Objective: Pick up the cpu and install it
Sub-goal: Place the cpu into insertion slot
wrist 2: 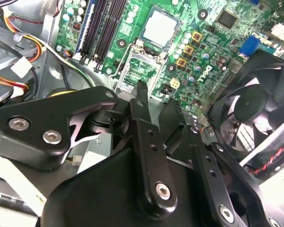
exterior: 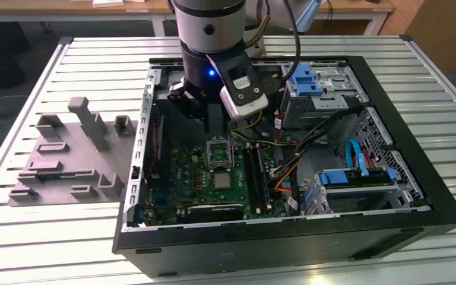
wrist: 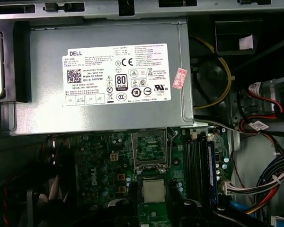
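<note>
The cpu is a small silvery square lying flat in its socket on the green motherboard inside the open computer case. Beside it, the socket's metal cover frame is swung back. The cpu and the frame show again in the second wrist view, and in the first wrist view the cpu lies next to the frame. My gripper hangs above the frame, clear of the board. Open and holding nothing, the gripper has its black fingertips away from the cpu.
A grey plastic tray of blocks lies on the slatted table at the exterior view's left. Inside the case are the power supply, a black fan, memory slots, blue drive cages and bundles of cables.
</note>
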You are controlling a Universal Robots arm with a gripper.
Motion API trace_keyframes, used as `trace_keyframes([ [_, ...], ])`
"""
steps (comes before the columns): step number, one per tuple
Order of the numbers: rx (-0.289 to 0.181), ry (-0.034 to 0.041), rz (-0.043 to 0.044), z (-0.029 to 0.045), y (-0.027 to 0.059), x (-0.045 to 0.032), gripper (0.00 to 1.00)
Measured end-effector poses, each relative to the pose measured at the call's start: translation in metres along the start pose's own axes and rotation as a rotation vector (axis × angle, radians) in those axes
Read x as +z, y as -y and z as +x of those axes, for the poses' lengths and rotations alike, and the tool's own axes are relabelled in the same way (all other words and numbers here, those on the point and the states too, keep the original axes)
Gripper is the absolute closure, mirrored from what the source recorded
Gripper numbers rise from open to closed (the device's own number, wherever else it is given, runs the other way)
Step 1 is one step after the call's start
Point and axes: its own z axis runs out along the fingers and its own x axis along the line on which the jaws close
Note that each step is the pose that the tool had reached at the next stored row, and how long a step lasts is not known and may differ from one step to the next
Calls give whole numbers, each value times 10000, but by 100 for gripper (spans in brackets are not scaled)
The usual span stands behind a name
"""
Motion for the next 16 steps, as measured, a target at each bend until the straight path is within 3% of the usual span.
trace_keyframes([
  [4, -3, -1, 2, -2, 24, 72, 63],
  [8, -2, 0, 0, -12, 149, 139, 63],
  [11, -56, -3, -1, -36, 156, 195, 63],
  [16, -538, -26, -11, -59, 158, 285, 63],
])
